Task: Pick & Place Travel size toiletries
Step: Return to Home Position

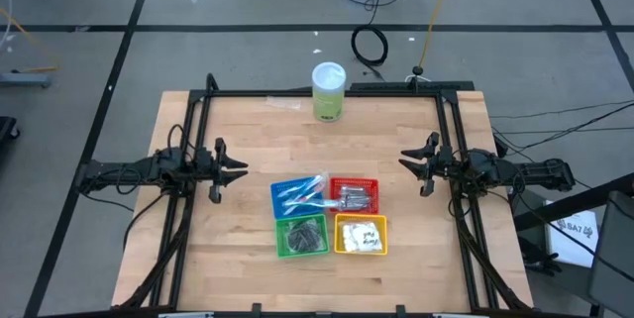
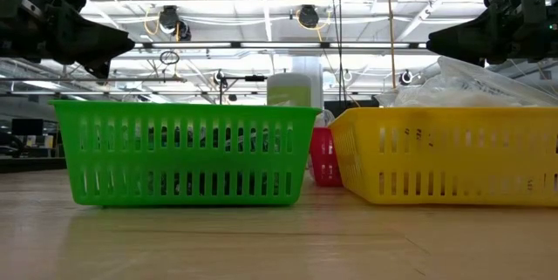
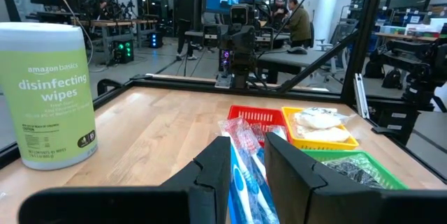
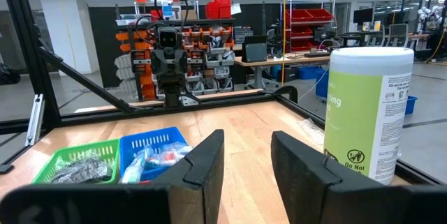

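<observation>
Green basket point(image 2: 183, 153) is sitting nearest the low camera. Yellow basket point(image 2: 445, 153) is sitting just beside it at 3 o'clock, and red basket point(image 2: 324, 158) is showing in the gap behind.

From above, four baskets are forming a tight square on the worktop point(image 1: 248, 259), just off centre toward 6 o'clock. Blue basket point(image 1: 278, 188) is lying at 10 o'clock of the square, red at 2, yellow at 4, green at 8.

Toiletries are lying sorted inside:
- sticks point(image 1: 302, 195) in blue
- foil tubes point(image 1: 353, 197) in red
- sachets point(image 1: 363, 237) in yellow
- dark puffs point(image 1: 303, 239) in green

Wipes can point(image 1: 329, 91) is standing upright at 12 o'clock near the far edge, well apart from the baskets.

Left tool point(image 1: 241, 169) is hovering at 9 o'clock of the square, fingers point(image 3: 209, 175) spread apart and gripping nothing. Right tool point(image 1: 406, 164) is hovering at 3 o'clock, facing it across the baskets, fingers point(image 4: 199, 168) likewise apart and empty. Both are hanging clear of the baskets.
</observation>
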